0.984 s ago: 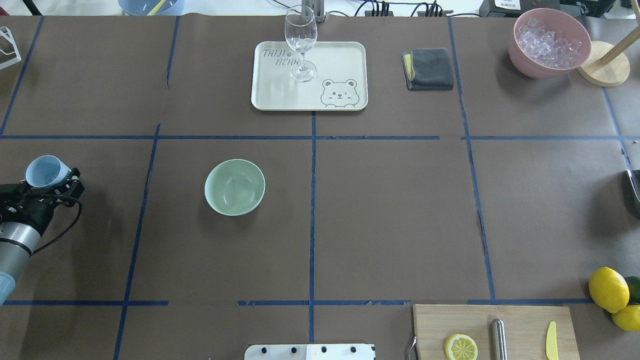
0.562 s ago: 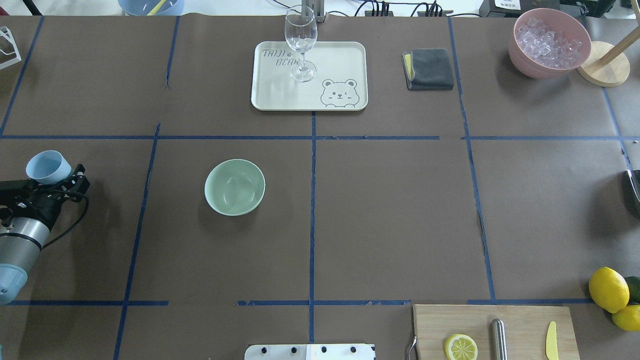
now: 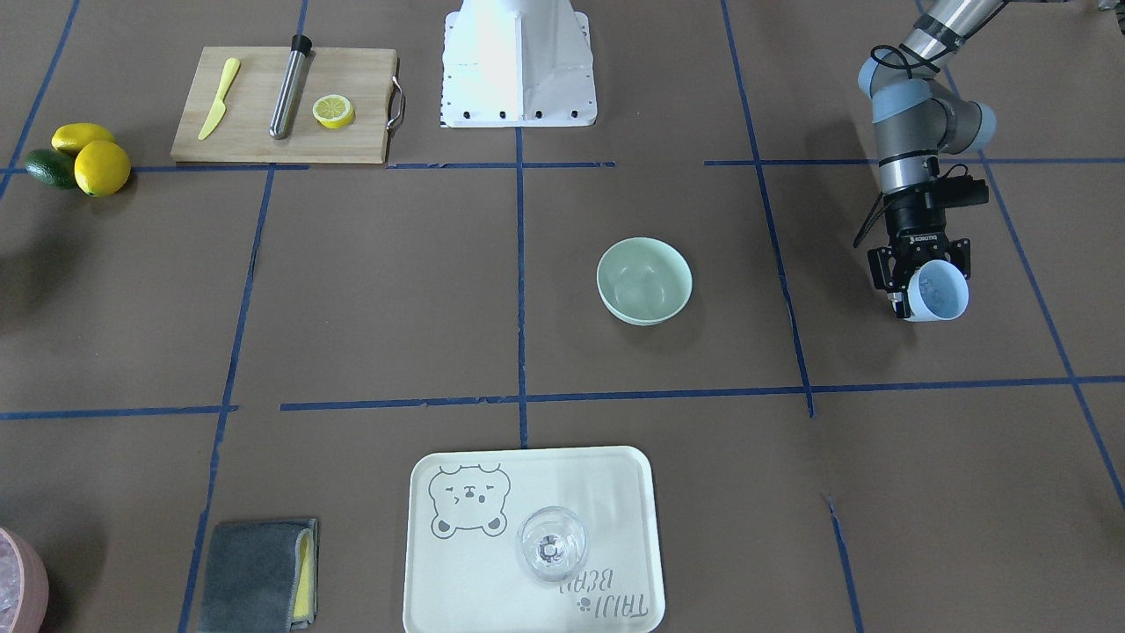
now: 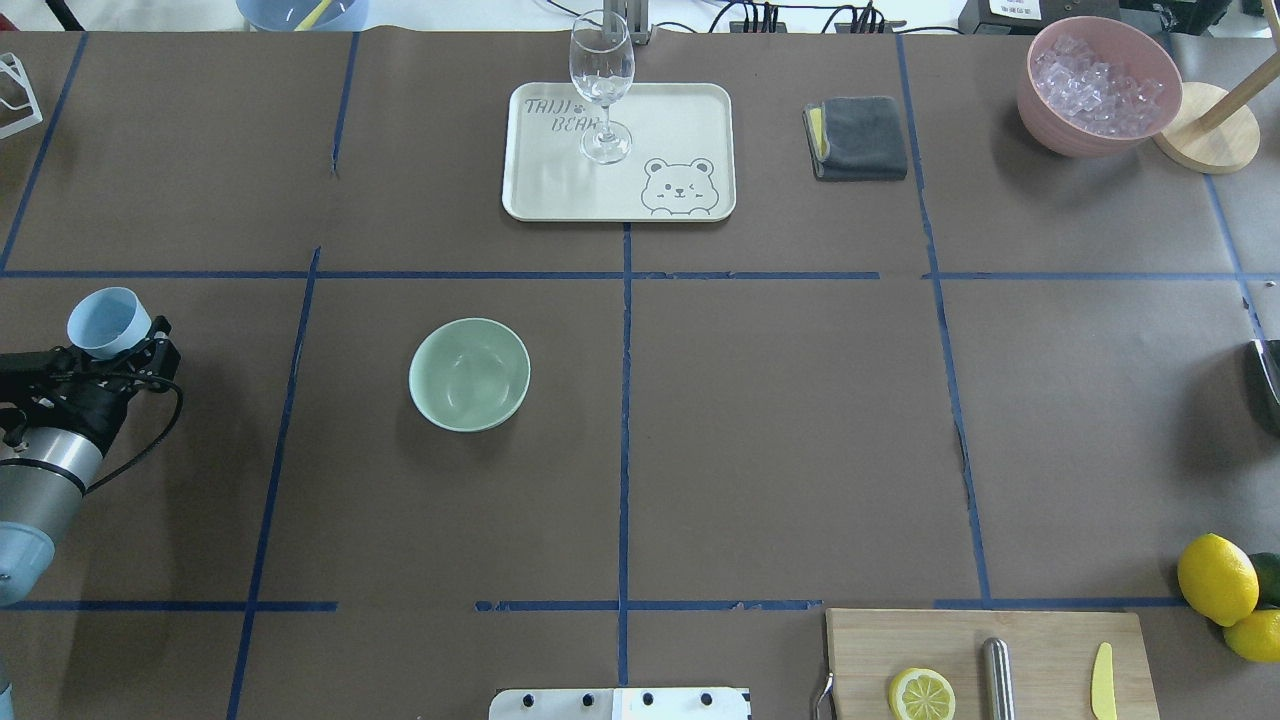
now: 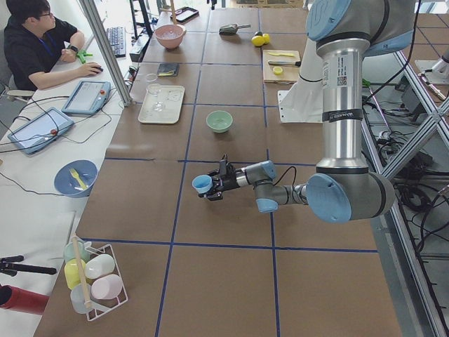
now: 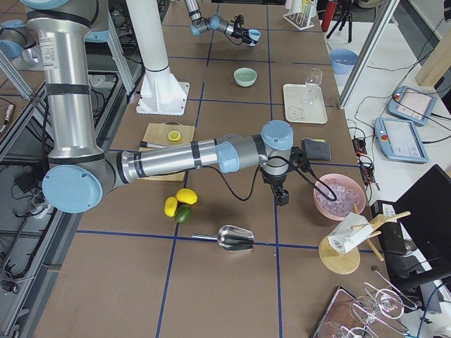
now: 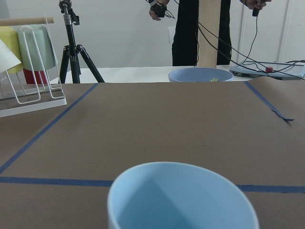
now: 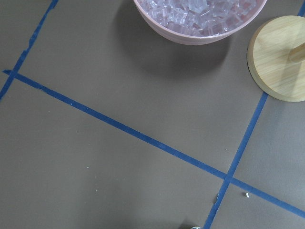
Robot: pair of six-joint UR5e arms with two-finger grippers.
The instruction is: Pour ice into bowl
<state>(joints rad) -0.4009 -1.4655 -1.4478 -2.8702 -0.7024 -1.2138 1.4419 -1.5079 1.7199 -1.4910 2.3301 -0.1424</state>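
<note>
The pale mint-green bowl [image 4: 469, 374] [image 3: 643, 280] stands upright left of the table's centre. It is empty. My left gripper [image 3: 918, 274] [image 4: 128, 352] is far out at the table's left side, shut on a light blue cup [image 4: 108, 322] [image 7: 181, 200]. The cup stands on the table with its mouth nearly upward, and what shows of its inside is bare. My right gripper [image 6: 283, 203] hangs beside the pink container; it is open.
A cream tray [image 4: 690, 110] with a wine glass [image 4: 602, 85] and a grey cloth [image 4: 858, 137] lie at the far side. The pink container of cubes [image 4: 1098, 85] is far right. A cutting board [image 4: 1040, 650], lemons [image 4: 1217, 578] and a metal scoop [image 6: 236, 238] are near right.
The left gripper has shifted the blue cup a little farther from the robot. The bowl has not moved.
</note>
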